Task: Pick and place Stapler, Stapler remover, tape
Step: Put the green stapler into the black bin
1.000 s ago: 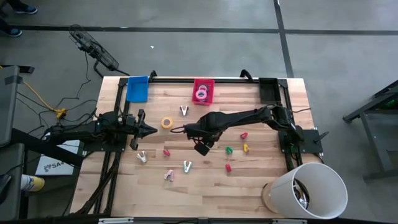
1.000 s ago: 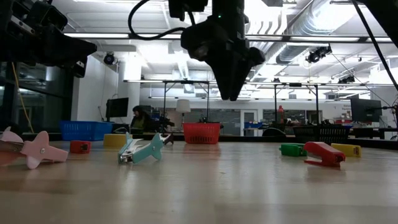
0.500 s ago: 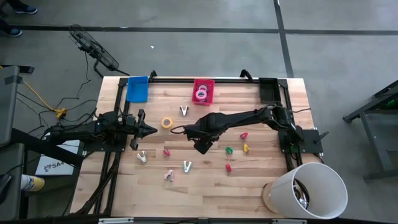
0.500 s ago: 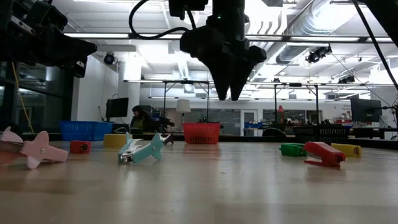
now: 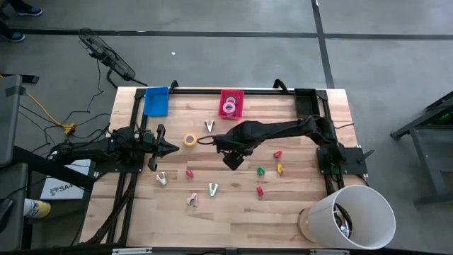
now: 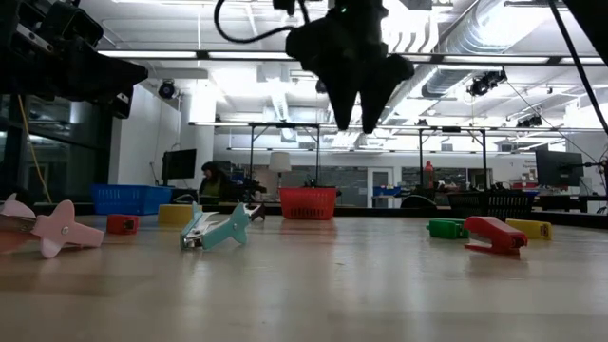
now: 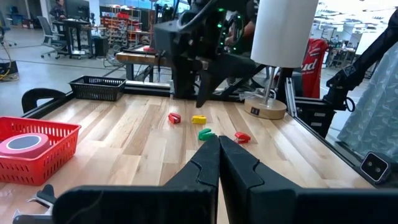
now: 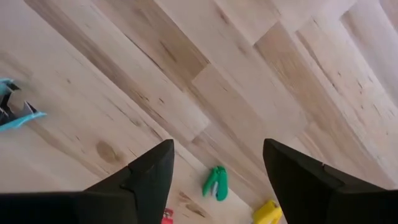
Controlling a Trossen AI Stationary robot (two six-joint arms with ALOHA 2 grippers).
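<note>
My right gripper (image 5: pixel 232 160) hangs open above the middle of the table, fingers pointing down (image 6: pixel 352 122), holding nothing. Below it in the right wrist view lie a green stapler (image 8: pixel 216 182), a yellow stapler (image 8: pixel 267 213) and a teal stapler remover (image 8: pixel 15 112), all flat on the wood. A yellow tape roll (image 5: pixel 190 139) lies flat between the two arms. The red basket (image 5: pixel 231 95) at the far edge holds a pink tape roll (image 7: pixel 22 143). My left gripper (image 5: pixel 171 148) is shut and empty, held level at the table's left.
A blue basket (image 5: pixel 156 100) sits at the far left. More stapler removers (image 5: pixel 209 126) (image 5: pixel 161 178) (image 5: pixel 213 188) (image 5: pixel 192 200) and small red staplers (image 5: pixel 189 173) (image 5: pixel 277 154) (image 5: pixel 259 190) are scattered about. A white lamp (image 5: pixel 354 216) stands at the near right corner.
My right gripper has opened its fingers wide and has risen a little above the table's middle, drifting slightly toward the far edge. Nothing on the table has moved.
</note>
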